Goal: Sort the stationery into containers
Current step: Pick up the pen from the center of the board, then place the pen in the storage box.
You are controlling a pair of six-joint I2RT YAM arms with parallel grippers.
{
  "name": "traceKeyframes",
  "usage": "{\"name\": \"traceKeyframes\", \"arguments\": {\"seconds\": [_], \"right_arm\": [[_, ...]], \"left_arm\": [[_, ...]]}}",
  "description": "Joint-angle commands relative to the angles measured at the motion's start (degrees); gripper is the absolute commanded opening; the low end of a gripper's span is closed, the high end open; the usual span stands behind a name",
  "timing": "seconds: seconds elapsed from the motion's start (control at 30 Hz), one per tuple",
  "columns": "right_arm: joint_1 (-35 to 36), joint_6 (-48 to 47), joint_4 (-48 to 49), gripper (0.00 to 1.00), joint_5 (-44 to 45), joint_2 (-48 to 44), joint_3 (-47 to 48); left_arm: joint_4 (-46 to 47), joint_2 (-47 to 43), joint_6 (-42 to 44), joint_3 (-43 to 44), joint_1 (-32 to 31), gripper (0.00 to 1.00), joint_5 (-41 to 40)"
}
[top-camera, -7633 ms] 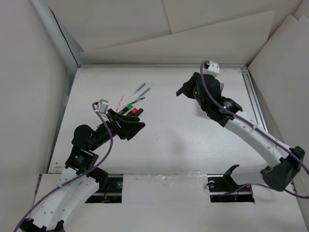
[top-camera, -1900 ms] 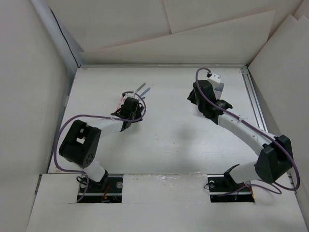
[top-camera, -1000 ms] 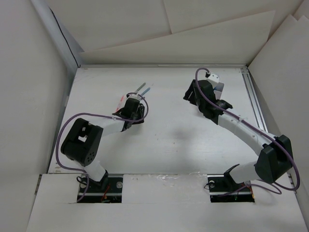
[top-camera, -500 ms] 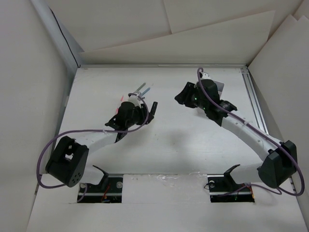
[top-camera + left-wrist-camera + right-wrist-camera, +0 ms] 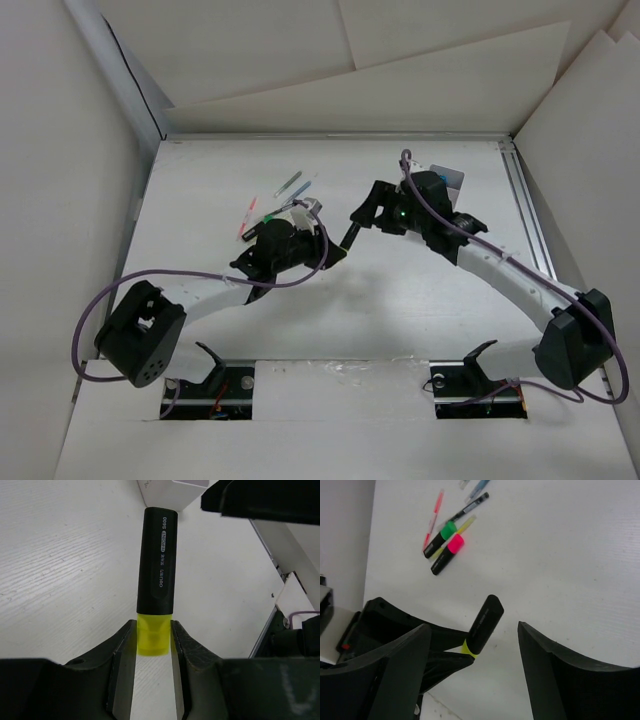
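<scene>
**Highlighter axis points from left gripper into the open right gripper**

The black-bodied highlighter with a yellow end [image 5: 156,565] is clamped by its yellow end in the left gripper [image 5: 153,635], with the jaws closed tight on both sides. The black body sticks straight out past the fingertips and looks clear of the white counter [image 5: 560,555].

The long axis runs away from the left gripper toward the right gripper [image 5: 472,626]. The right gripper is wide open and holds nothing. In the right wrist view the free black end sits between its fingers.

The pale white-lilac rectangular box [image 5: 450,178] lies further along the same line, behind the right arm, so the right arm is the nearer one to it.

This reads as a handover: the right gripper should close across the black body.

The green-ended highlighter [image 5: 447,530], the pink-ended highlighter [image 5: 454,544] and the thin pens [image 5: 472,502] lie loose, close together on the left side.
</scene>
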Motion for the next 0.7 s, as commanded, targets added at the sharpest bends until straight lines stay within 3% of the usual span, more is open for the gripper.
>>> {"name": "traceKeyframes", "arguments": {"seconds": [0.0,0.4,0.67], "right_arm": [[-0.24,-0.71,1.13,0.76,0.67,-2.02,-1.99],[-0.24,1.57,4.64,0.59,-2.21,0.35,-4.37],[-0.77,2.1,7.02,0.32,-2.31,1.67,-4.9]], "left_arm": [[5.18,-2.58,-0.02,-1.25,0.07,0.12,3.84],[8.79,-2.5,-0.63,-1.78,0.07,0.15,8.14],[9.58,-1.44,-0.63,-2.31,0.07,0.18,9.91]]}}
